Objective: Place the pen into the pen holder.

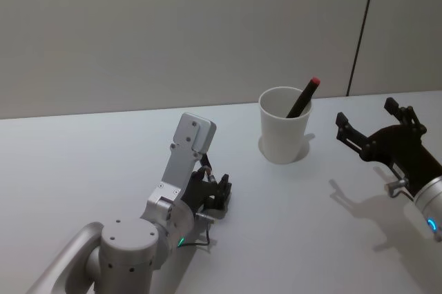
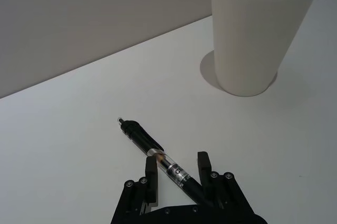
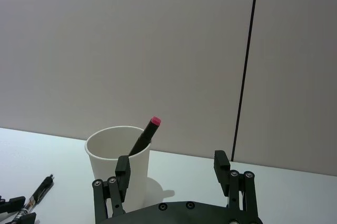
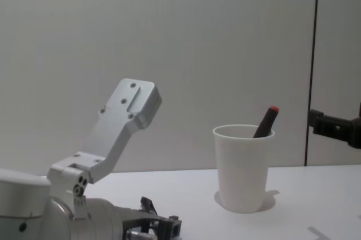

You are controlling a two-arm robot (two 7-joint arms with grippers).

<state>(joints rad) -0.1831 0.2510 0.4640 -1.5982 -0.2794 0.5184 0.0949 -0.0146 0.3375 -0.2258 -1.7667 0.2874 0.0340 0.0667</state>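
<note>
The pen [image 2: 152,152] is lying flat on the table [image 1: 290,225], to the left of the cup [image 2: 253,40] and apart from it, with its tip pointing towards the robot. The left hand [image 2: 177,161] is sitting low over the pen's front half. Its fingers [image 2: 151,174] are standing open on either side of the barrel, with the pen passing between them close to one finger. I cannot tell whether that finger is touching it.

The cup is standing upright on the table towards the wall. It is holding a red-tipped pen [image 1: 302,99], which is leaning against the rim with its red end sticking out above it.

The right hand [image 1: 366,114] is hovering above the table to the right of the cup, clear of it. Its fingers are spread wide and gripping nothing.
</note>
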